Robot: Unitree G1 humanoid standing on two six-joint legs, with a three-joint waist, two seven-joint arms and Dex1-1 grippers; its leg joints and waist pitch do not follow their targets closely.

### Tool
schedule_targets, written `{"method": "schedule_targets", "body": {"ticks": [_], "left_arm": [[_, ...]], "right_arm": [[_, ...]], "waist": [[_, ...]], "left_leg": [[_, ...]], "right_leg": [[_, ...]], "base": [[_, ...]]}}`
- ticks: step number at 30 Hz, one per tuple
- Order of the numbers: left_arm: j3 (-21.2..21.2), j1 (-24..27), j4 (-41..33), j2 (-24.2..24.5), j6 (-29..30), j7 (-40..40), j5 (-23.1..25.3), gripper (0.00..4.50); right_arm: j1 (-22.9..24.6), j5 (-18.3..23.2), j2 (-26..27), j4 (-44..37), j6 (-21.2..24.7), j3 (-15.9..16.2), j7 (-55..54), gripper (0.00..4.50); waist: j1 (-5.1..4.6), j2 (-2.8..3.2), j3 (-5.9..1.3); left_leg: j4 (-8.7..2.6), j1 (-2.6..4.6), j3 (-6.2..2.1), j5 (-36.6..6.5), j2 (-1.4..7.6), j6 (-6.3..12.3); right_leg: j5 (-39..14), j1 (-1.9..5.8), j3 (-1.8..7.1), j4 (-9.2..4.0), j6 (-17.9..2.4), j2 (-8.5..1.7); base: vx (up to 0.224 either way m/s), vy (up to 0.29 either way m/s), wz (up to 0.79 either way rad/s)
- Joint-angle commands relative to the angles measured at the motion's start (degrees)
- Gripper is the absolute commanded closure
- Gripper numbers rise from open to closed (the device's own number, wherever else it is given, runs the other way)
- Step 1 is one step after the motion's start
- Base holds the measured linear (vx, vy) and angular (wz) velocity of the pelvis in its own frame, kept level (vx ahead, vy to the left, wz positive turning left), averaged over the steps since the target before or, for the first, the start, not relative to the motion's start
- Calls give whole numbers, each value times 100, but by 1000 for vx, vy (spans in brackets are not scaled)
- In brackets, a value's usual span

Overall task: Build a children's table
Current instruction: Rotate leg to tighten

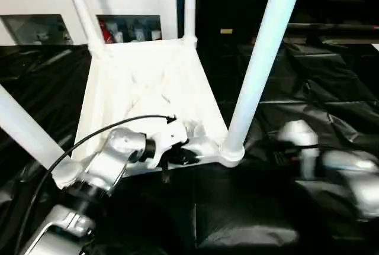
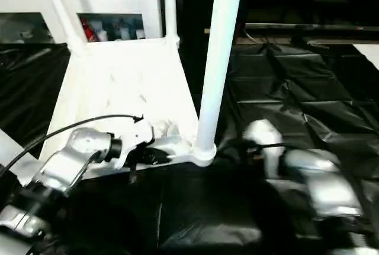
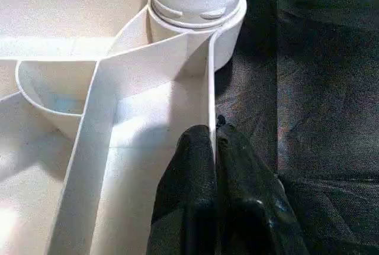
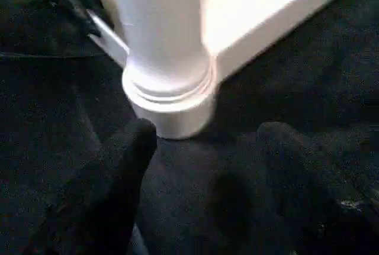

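Saw tabletop (image 1: pixel 148 89) upside down on black sheet (image 1: pixel 308 107). My left gripper (image 3: pixel 214 142) clenched on its near rim wall. Right gripper (image 4: pixel 204 142) released, just beside near-right leg (image 1: pixel 260 60), not touching.

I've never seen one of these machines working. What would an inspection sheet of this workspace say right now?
Surface: black plastic sheeting, wrinkled.
Job's things: tabletop lying upside down, ribs up; four legs standing in its corner sockets, nearest leg by the right arm.
Clutter: nothing seen.
Grippers: left gripper shut on the tabletop's rim; right gripper open, just short of the near corner socket, holding nothing.
Cables: black cable looping over the left forearm.
Surroundings: white glass-door cabinet behind.
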Motion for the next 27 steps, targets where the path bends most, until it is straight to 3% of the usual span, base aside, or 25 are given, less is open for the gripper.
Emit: {"method": "schedule_targets", "body": {"ticks": [1,3,5,6,7,10,11,13,14,15,17,19,20,21,22,25,26,27], "left_arm": [[-33,-6,-275,-19,-201,-179,-205,450],[69,30,-387,-50,-142,-75,-288,450],[150,68,-529,-64,75,-85,-420,405],[230,127,-694,-67,220,-72,-535,394],[347,208,-883,-84,372,5,-655,394],[535,347,-1195,-88,527,134,-823,361],[598,399,-1312,-76,563,173,-888,361],[970,727,-2048,31,1038,361,-1236,351],[1058,847,-2271,70,1185,404,-1315,333],[1115,1007,-2506,124,1314,439,-1365,321],[1191,1244,-2821,182,1508,513,-1420,311],[1404,1796,-3396,198,1841,831,-1533,300],[1404,1796,-3396,198,1841,831,-1533,288],[1511,2021,-3566,139,1910,1004,-1552,276],[1576,2153,-3663,95,1945,1116,-1560,276],[1659,2521,-3916,43,2080,1415,-1574,266],[1695,2879,-4079,1,2144,1622,-1550,243],[1697,3032,-4135,-10,2123,1692,-1518,243]], "right_arm": [[84,176,2,-311,168,45,146,132],[196,295,10,-641,393,243,320,132],[250,341,10,-811,505,368,407,125],[302,386,-10,-968,601,478,460,125],[333,421,-13,-1087,661,545,471,125],[325,447,23,-1186,703,593,427,125],[305,451,50,-1203,713,594,392,125],[150,518,268,-1221,852,686,303,125],[104,535,342,-1205,861,729,292,125],[43,530,438,-1151,849,783,239,125],[-40,487,562,-1068,841,863,147,125],[-212,392,857,-832,721,984,-49,125],[-212,392,857,-832,721,984,-49,125],[-298,322,982,-688,585,1015,-158,125],[-350,277,1054,-597,493,1029,-228,125],[-547,164,1255,-281,451,1004,-561,125],[-781,-23,1451,97,272,971,-991,125],[-892,-70,1542,271,220,934,-1177,125]], "waist": [[16,-58,-345],[16,-49,-344],[30,-39,-354],[33,-69,-362],[38,-61,-358],[49,-45,-341],[32,-56,-297],[8,-56,-293],[-53,-77,-259],[-71,-68,-249],[-103,-71,-239],[-120,-93,-254],[-146,-68,-222],[-139,-114,-224],[-131,-83,-243],[-135,-88,-216],[-135,-115,-227],[-158,-139,-187]], "left_leg": [[-282,44,-50,-651,277,707],[-281,41,-49,-653,280,699],[-274,53,-50,-636,298,705],[-273,54,-47,-574,308,696],[-275,44,-52,-545,318,693],[-284,70,-47,-725,338,618],[-300,56,-44,-1003,313,514],[-317,56,-68,-1178,312,359],[-334,7,-76,-1231,283,321],[-322,55,-66,-1395,275,273],[-336,42,-83,-1450,275,214],[-331,66,-91,-1477,292,152],[-361,26,-99,-1489,284,148],[-348,48,-86,-1539,274,153],[-329,85,-88,-1581,290,118],[-368,77,-96,-1675,284,51],[-353,94,-90,-1679,293,34],[-379,60,-100,-1738,283,9]], "right_leg": [[-466,331,209,-276,-1394,-424],[-492,328,200,-279,-1385,-413],[-427,317,198,-266,-1410,-422],[-323,322,192,-242,-1451,-415],[-280,321,190,-226,-1486,-425],[-501,290,194,-253,-1530,-438],[-980,283,196,-311,-1424,-436],[-1349,294,198,-315,-1311,-462],[-1632,296,188,-345,-1196,-441],[-1976,241,198,-391,-1090,-424],[-2221,234,202,-397,-996,-424],[-2217,219,210,-365,-998,-429],[-2306,219,200,-392,-957,-412],[-2386,200,199,-419,-911,-397],[-2353,172,208,-392,-950,-415],[-2337,173,204,-415,-913,-388],[-2289,154,207,-403,-928,-391],[-2379,159,204,-405,-937,-403]], "base": [[0,0,0],[0,0,0],[0,0,0],[0,0,0],[0,0,0],[0,0,0],[0,0,0],[0,0,0],[0,0,0],[0,0,0],[0,0,0],[0,0,0],[0,0,0],[0,0,0],[0,0,0],[0,0,0],[0,0,0],[0,0,0]]}}
